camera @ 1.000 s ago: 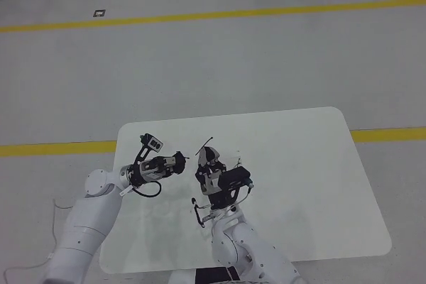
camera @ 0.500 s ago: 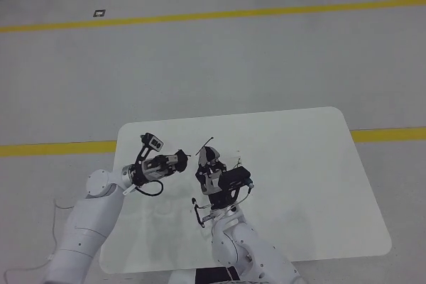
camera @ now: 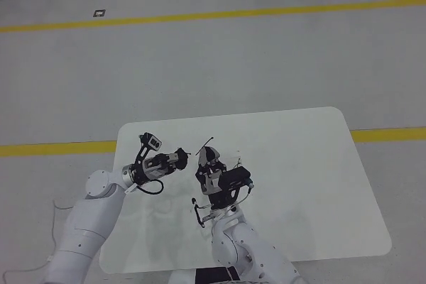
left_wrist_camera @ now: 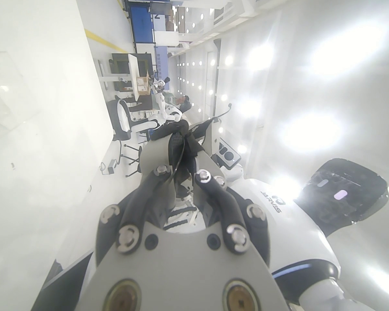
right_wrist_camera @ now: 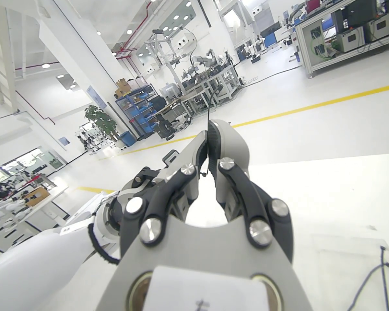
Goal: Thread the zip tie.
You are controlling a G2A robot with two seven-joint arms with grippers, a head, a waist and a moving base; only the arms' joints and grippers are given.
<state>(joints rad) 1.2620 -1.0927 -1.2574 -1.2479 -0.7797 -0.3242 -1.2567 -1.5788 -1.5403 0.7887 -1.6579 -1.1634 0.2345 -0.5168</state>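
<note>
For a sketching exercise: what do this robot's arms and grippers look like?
The left arm and right arm have smooth white shells. The left gripper and right gripper share grey bases, black link bars with silver pins, and grey fingers with black pads. A black cable loops by the left wrist.

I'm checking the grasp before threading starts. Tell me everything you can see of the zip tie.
The zip tie is a thin, black, plastic-looking strip. It is pinched in the shut right gripper, held clear of the table. A straight stretch sticks out past the fingertips, and more runs back between the fingers. A thin curved dark strand inside the shut left gripper looks like a separate zip tie. The right one's head shows as a small knob at its far end.
</note>
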